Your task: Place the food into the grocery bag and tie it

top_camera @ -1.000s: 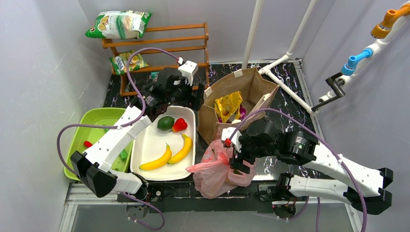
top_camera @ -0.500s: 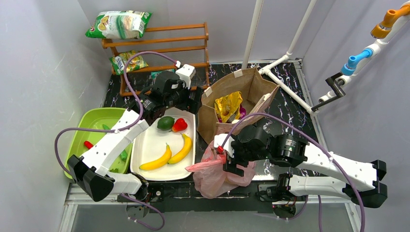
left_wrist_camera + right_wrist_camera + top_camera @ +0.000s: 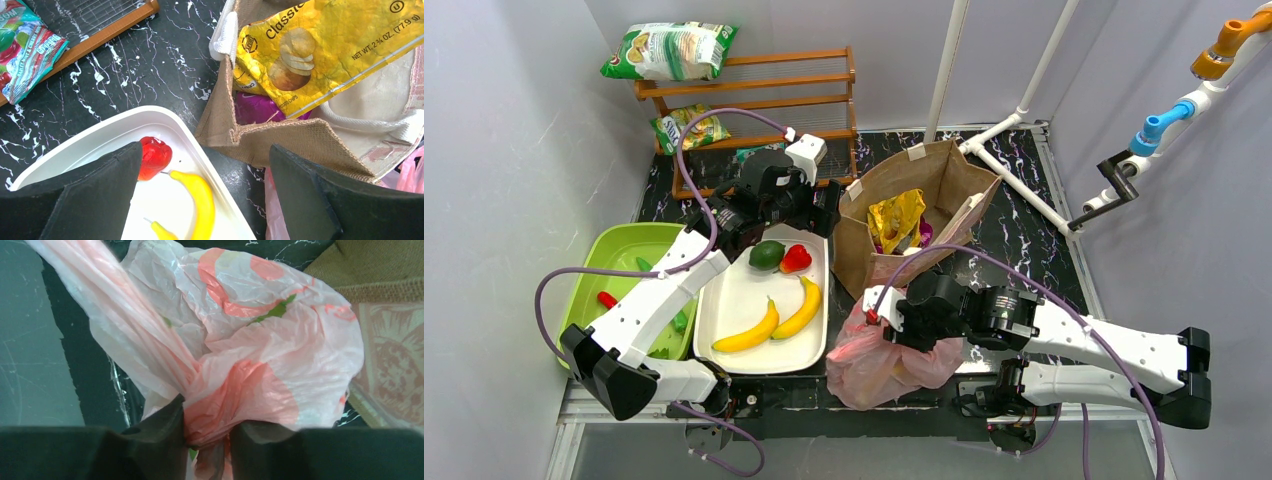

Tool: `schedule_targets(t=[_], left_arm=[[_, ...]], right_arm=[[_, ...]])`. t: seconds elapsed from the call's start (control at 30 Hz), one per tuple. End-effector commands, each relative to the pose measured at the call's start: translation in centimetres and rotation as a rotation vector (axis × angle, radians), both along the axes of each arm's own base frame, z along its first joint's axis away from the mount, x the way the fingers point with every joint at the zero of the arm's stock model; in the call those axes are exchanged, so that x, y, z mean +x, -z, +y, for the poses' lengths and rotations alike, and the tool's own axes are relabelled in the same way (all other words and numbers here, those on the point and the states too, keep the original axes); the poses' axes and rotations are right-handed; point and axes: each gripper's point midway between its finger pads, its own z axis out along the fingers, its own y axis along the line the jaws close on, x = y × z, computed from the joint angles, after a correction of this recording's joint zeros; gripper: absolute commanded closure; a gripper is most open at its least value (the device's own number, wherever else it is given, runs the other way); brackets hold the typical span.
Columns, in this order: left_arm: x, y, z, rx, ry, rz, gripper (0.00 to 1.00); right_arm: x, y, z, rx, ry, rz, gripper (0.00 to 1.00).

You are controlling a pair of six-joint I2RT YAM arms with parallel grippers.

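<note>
The pink grocery bag (image 3: 874,362) lies crumpled at the table's near edge, printed with red shapes and green leaves (image 3: 272,312). My right gripper (image 3: 896,335) presses down on its top. In the right wrist view, the right gripper (image 3: 210,432) has its fingers pinched on a gathered bunch of the grocery bag (image 3: 260,345). What the bag holds is hidden. Two yellow bananas (image 3: 749,332) (image 3: 801,308) lie in the white tray (image 3: 714,290). My left gripper (image 3: 826,205) hangs open above the tray's far end, holding nothing, with one banana (image 3: 201,200) below the left gripper (image 3: 205,167).
A green avocado (image 3: 766,253) and a red pepper (image 3: 795,258) share the tray. A brown paper bag (image 3: 864,250) with a yellow chips packet (image 3: 894,215) stands behind the pink bag. A green bin (image 3: 619,245) sits left, a wooden rack (image 3: 754,90) behind, white pipes (image 3: 1024,100) at right.
My right arm has moved down onto the pink bag, and its fingers have closed on the plastic. The left gripper has drifted slightly and stays open.
</note>
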Motion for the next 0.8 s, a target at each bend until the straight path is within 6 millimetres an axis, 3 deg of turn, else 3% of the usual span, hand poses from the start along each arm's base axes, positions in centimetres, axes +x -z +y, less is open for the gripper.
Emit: schedule_targets(t=[0.0, 0.07, 0.23, 0.77], left_arm=[[-0.5, -1.3, 0.7, -0.018, -0.01, -0.032, 0.02], [-0.5, -1.4, 0.8, -0.016, -0.013, -0.036, 0.02], [-0.5, -1.5, 1.0, -0.013, -0.02, -0.041, 0.02], [-0.1, -2.5, 4.2, 0.05, -0.157, -0.09, 0.02]], right_arm=[[0.8, -1.5, 1.2, 0.056, 0.017, -0.037, 0.8], [0.9, -2.0, 1.3, 0.057, 0.016, -0.048, 0.99], [2.5, -5.2, 1.7, 0.101, 0.039, -0.145, 0.99], [7.9, -20.3, 2.2, 0.402, 0.213, -0.503, 0.99]])
